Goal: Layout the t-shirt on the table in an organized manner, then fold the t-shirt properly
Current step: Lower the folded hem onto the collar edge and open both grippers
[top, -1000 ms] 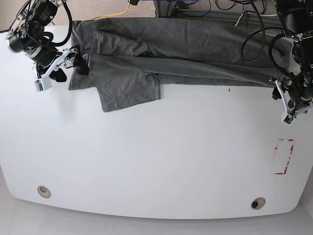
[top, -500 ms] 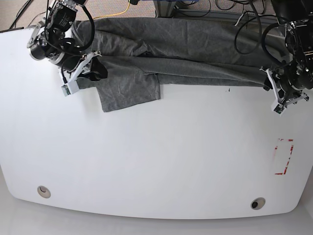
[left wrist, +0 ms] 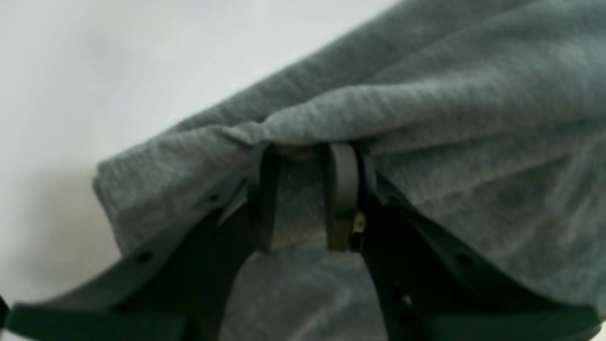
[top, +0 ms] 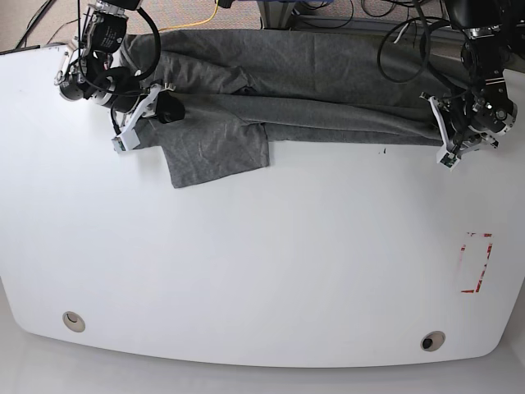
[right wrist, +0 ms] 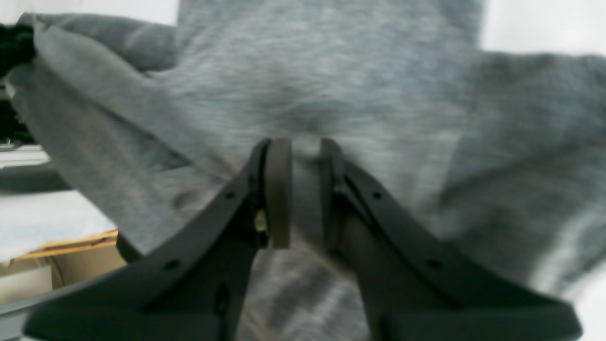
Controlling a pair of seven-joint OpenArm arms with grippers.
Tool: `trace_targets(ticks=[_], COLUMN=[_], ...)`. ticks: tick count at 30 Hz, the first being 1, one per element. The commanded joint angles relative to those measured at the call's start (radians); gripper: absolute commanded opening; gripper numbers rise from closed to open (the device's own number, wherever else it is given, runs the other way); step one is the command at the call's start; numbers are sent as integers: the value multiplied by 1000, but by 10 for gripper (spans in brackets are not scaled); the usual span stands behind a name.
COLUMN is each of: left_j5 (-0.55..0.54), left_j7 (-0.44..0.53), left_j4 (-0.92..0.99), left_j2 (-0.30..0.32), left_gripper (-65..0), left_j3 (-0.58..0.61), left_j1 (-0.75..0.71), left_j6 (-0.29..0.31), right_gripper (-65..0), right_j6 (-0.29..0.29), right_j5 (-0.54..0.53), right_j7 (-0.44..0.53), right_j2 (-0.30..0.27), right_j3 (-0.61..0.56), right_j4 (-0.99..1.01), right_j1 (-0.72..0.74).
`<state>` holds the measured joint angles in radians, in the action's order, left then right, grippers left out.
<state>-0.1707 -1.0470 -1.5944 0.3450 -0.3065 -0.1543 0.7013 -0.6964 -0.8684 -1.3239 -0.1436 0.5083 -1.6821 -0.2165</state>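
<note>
Grey t-shirt (top: 295, 82) bunched along far edge of white worktop (top: 262, 271), one sleeve flap toward near left. Right tool (right wrist: 298, 189) narrow, pinching fabric at left end; left tool (left wrist: 303, 199) narrow, pinching right corner.

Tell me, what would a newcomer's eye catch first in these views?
The heather-grey knit t-shirt, bunched in a long crumpled band along the far edge of the glossy white table, one sleeve hanging toward the camera. Next, both arms at its ends: the right gripper pinching a fold at the base view's left, the left gripper closing around a fold at the right. Lastly, the red tape rectangle near the right edge.
</note>
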Motion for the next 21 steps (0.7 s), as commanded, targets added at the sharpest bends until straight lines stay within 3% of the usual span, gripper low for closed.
trace_targets(ticks=[1,7,15,21], left_j5=[29,30,29,35], left_j7=[-17,-17,-17,-17], left_j4=[44,113,182,213], left_j2=[12,12,6,-39], left_gripper=[-500,-500,-500,-500], left_j3=[0,8,112,146], left_j1=[31,92,203,272], left_j6=[-3,-3,-3,-3], right_gripper=[-555,-555,-555,-555], right_j6=[-2,-2,-2,-2], right_j5=[-21,-21,-21,-19], right_j7=[34,111,243,307], right_j2=[-57,-126,-225,-273], right_j3=[-17,-58,-153,-210], right_j4=[18,113,271,382], right_j1=[7,13,71,150])
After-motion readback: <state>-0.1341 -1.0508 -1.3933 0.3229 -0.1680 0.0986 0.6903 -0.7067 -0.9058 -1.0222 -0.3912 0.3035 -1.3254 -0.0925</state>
